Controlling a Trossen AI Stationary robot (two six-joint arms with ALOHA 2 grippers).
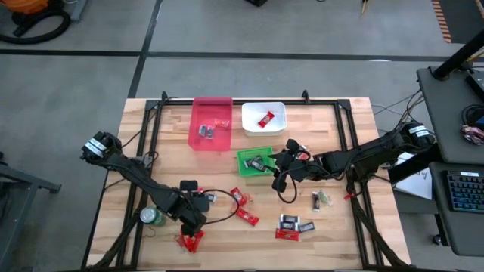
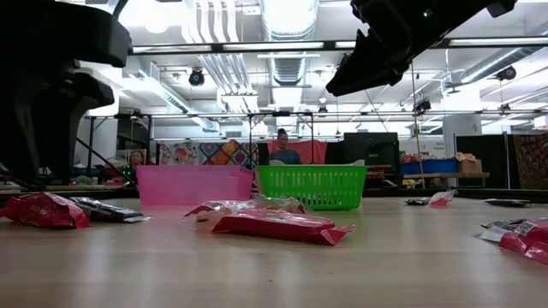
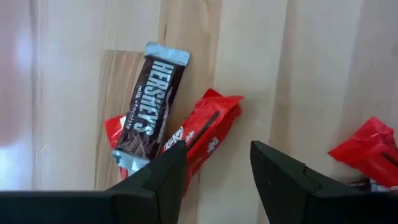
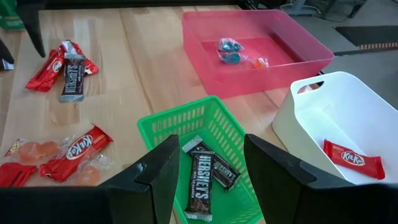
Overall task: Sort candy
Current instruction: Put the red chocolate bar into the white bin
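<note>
From the high view I've got the left end effector (image 1: 194, 221) parked low over the surface (image 1: 333, 242), and the right end effector (image 1: 278, 161) above the green basket (image 1: 243, 157).

Low view tells me nothing readable.

In the left wrist view the fingers are spread and empty, with a Hershey's milk chocolate bar (image 3: 149, 106) lying across a red KitKat (image 3: 202, 134) just ahead, probably my next pick.

In the right wrist view the fingers are spread; Hershey's bars (image 4: 202, 180) sit in the basket below, and a KitKat (image 4: 351, 159) lies in the white bin (image 4: 311, 124).

"HERSHEY'S milk chocolate" is printed on the dark bar (image 3: 150, 106) ahead of the left claw (image 3: 214, 171); "KitKat" on the red wrapper (image 3: 200, 138) beside it.
</note>
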